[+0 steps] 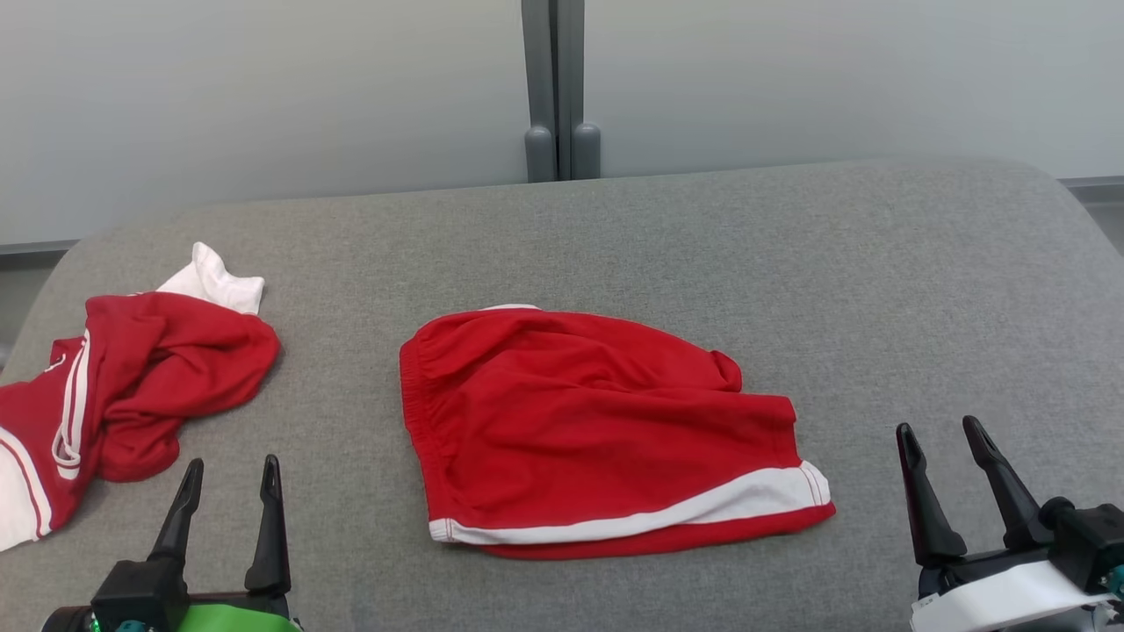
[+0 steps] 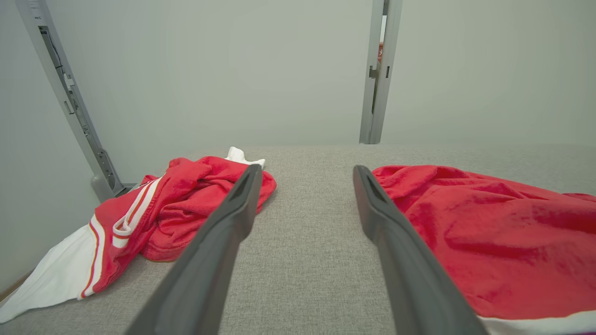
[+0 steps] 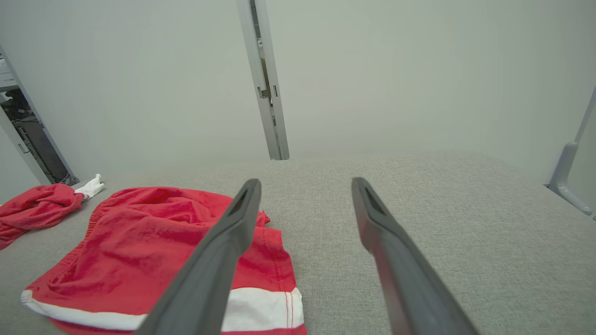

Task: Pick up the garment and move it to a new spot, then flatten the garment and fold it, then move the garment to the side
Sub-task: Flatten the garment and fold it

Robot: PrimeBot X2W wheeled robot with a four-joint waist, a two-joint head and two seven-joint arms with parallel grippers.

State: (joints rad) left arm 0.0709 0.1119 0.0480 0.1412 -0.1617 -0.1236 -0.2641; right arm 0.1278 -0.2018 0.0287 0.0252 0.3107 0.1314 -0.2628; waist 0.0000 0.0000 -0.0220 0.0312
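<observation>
Logged a crumpled red-and-white pile (image 1: pixel 132 386) at the far left of the grey surface (image 1: pixel 615 237), reaching the left edge and well apart from the rest; probably a different item, not the one in hand. Found the left tool (image 1: pixel 232 465) low at the near edge with fingers spread wide, gripping nothing, aimed at the bare surface between the pile and the red shorts (image 1: pixel 597 421). Placed the shorts mid-surface, between the two tools and touching neither, with the waistband to the left, the white-trimmed hem toward the near edge, a few wrinkles and a bump at the far right corner. Judged them laid out and likely folded once, with layers showing at the hem, but could not tell for sure. Found the right tool (image 1: pixel 940 427) at the near right, also wide open and empty, near the shorts' right corner but clear of it. Reckoned pick-and-place, flattening and probably folding done; left to do: shifting the shorts to the side.
</observation>
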